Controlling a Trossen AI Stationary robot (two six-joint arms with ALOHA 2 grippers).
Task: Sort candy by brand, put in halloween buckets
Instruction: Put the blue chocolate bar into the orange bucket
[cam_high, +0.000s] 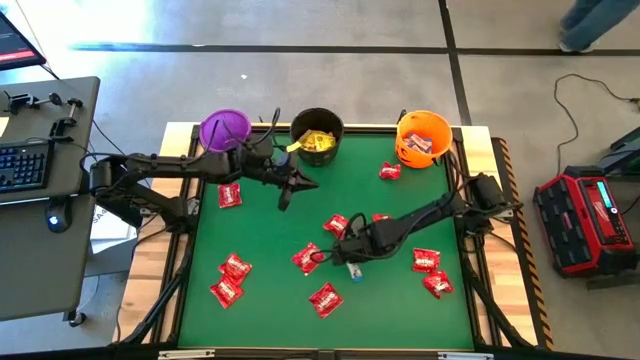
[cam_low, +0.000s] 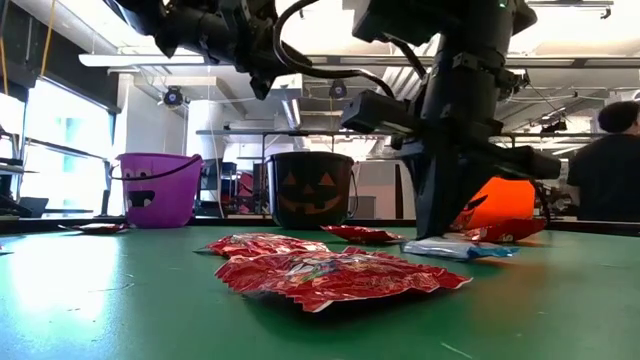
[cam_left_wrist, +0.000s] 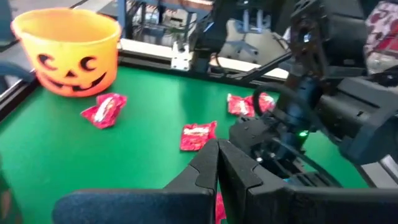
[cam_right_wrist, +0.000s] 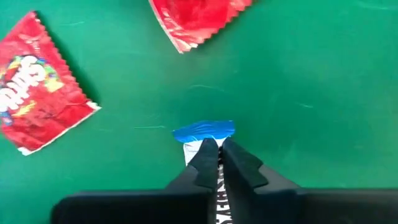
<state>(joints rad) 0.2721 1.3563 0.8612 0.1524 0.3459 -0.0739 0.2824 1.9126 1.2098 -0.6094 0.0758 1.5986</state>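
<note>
While the left arm hangs over the back of the green mat (cam_high: 270, 310), its gripper (cam_high: 300, 183) sits in the air just in front of the black bucket (cam_high: 317, 136) with the jaws pressed together on nothing, which the left wrist view shows pretty clearly. Starting on the left, the purple bucket (cam_high: 225, 129) is at the back corner, with one red packet (cam_high: 230, 195) just in front of it and two more red ones (cam_high: 231, 279) down near the front left. Next over, the black bucket has yellow packets (cam_high: 318, 141) inside. Mid-mat there's a loose bunch of red packets (cam_high: 308, 258), and that's where the right gripper (cam_high: 352, 262) is, down at the mat with its jaws shut just above a white-and-blue bar (cam_right_wrist: 204, 138); only the bar's blue end pokes out past the fingertips in the right wrist view. Further right, two more red packets (cam_high: 430, 272) lie near the mat's right side, another (cam_high: 389, 171) sits just in front of the orange bucket (cam_high: 423, 138), and that bucket stands at the back right.
</note>
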